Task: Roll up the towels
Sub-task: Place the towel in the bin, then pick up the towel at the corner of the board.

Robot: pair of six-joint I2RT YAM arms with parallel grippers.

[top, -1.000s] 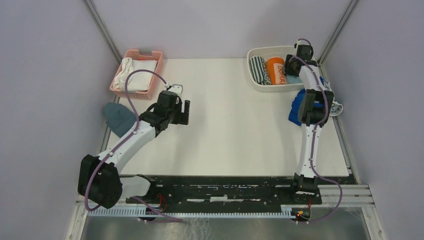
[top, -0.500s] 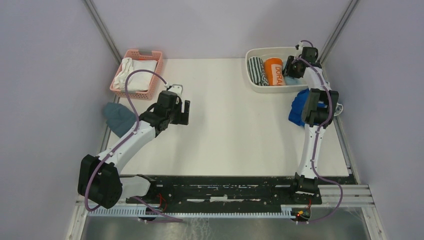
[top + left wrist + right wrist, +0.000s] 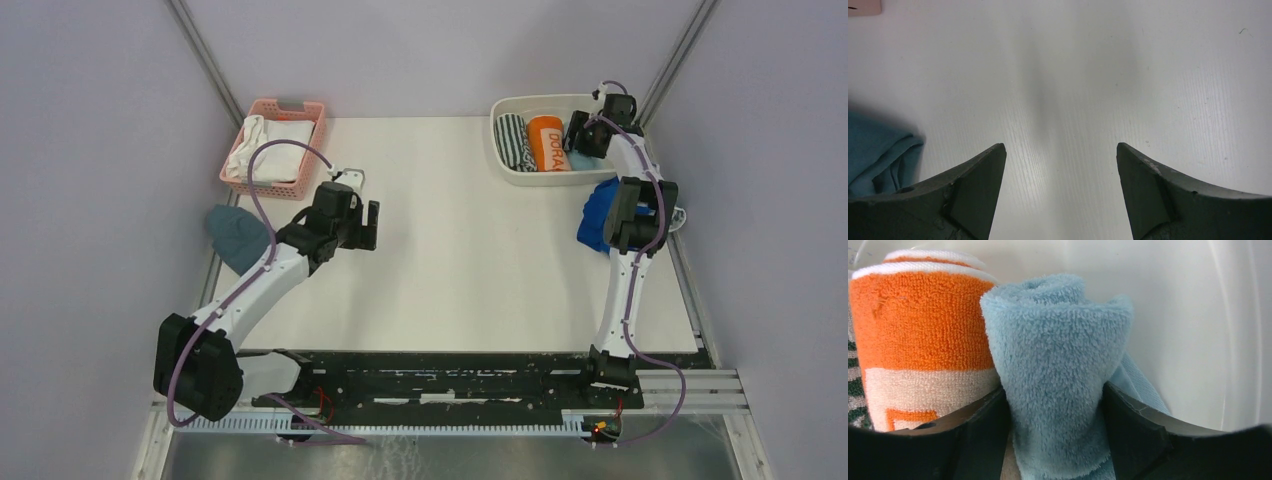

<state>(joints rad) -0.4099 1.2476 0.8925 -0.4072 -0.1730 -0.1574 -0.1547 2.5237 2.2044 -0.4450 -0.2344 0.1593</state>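
Observation:
My right gripper reaches into the white bin at the back right. In the right wrist view my right gripper is open around a rolled light blue towel, with one finger on each side, and the roll stands beside an orange roll. The royal blue towel lies crumpled by the right arm at the table's right edge. A bit of the whitish patterned towel shows behind that arm. My left gripper is open and empty over bare table, as the left wrist view shows.
The bin also holds an orange-and-white roll and a striped roll. A pink basket with white cloths stands at the back left. A dull teal-grey cloth lies at the left edge and shows in the left wrist view.
My right gripper is still in the bin with the light blue roll. The bin shifted slightly left. The left arm has not moved.

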